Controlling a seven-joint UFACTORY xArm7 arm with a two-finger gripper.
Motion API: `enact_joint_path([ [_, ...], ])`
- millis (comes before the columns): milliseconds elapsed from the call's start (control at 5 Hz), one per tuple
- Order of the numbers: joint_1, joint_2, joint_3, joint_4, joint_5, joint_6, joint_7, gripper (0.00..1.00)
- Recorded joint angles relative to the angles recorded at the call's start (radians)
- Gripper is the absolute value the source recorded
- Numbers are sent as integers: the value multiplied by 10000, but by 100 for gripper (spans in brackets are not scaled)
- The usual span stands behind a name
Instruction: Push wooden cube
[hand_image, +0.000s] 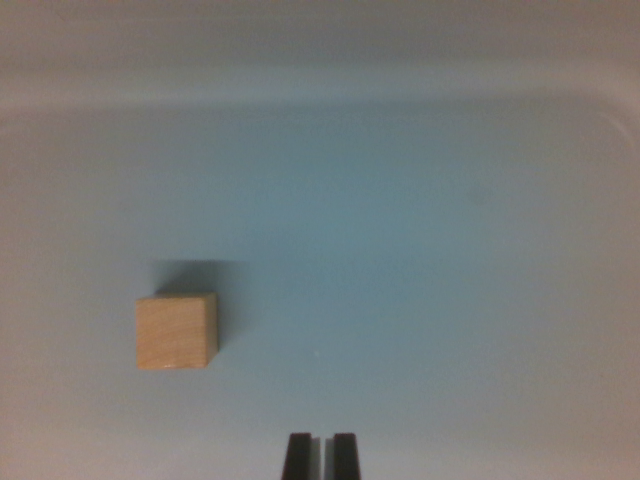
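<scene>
A wooden cube (177, 332) is sitting alone on a pale blue worktop (420, 250), left of centre in the wrist view, as the arm's pincer (321, 455) is hanging at the bottom edge with its two dark fingertips nearly together, clenched on nothing. The cube is lying up and toward the wrist view's left of the pincer, well apart from it and off its centre line, so any push is likely calling for a sideways shift first. The block is showing a light, faintly grained top face, squarely aligned with the frame, with a narrow darker side face on its right and a soft shadow falling behind it. A raised pale rim (320, 85) is running along the far side of the worktop.
</scene>
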Motion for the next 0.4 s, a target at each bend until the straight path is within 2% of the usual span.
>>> enact_joint_path([
  [200,0,0,0,0,0,0,0,0],
  [400,63,111,52,-365,-4,-411,64,0],
])
